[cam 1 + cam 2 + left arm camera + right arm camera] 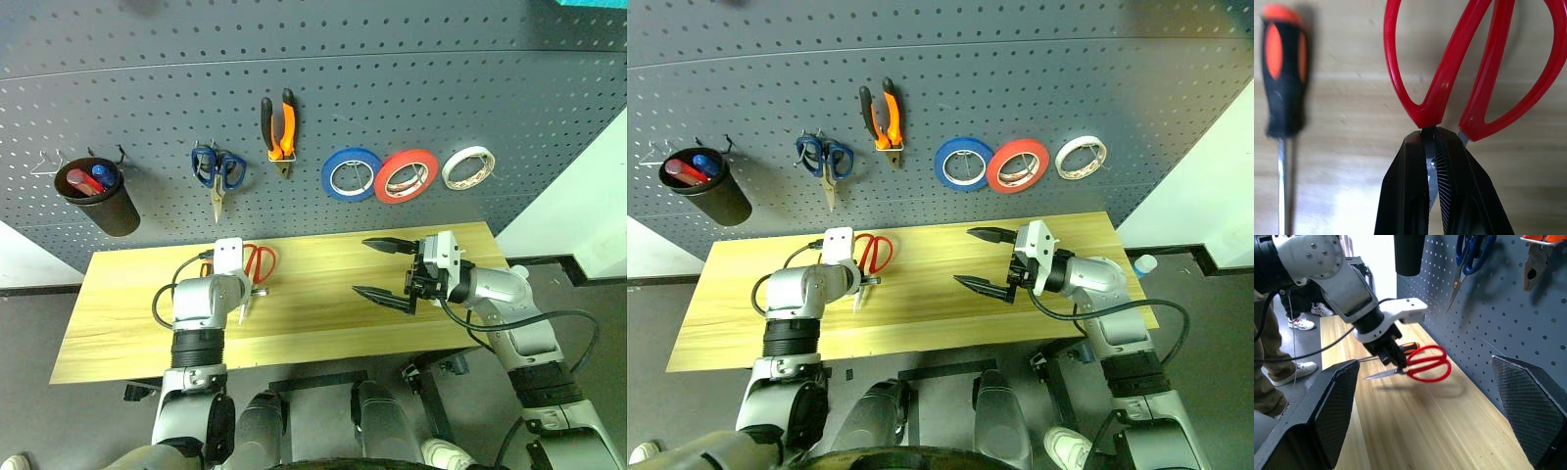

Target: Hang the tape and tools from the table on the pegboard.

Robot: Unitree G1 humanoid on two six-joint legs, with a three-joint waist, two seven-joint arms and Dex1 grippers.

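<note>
My left gripper is shut on the red-handled scissors at their pivot and holds them just above the table at its back left. The handles point toward the pegboard, and the blades stick out behind the fingers. On the wood beside them lies the screwdriver, with its orange-and-black handle. The orange-and-black pliers and the red tape hang on the pegboard. My right gripper hovers open and empty over the table's right half, pointing left.
Also hanging on the pegboard are blue-handled scissors, a blue tape roll, a white tape roll and a black cup holding markers. A person's legs stand past the table's left end.
</note>
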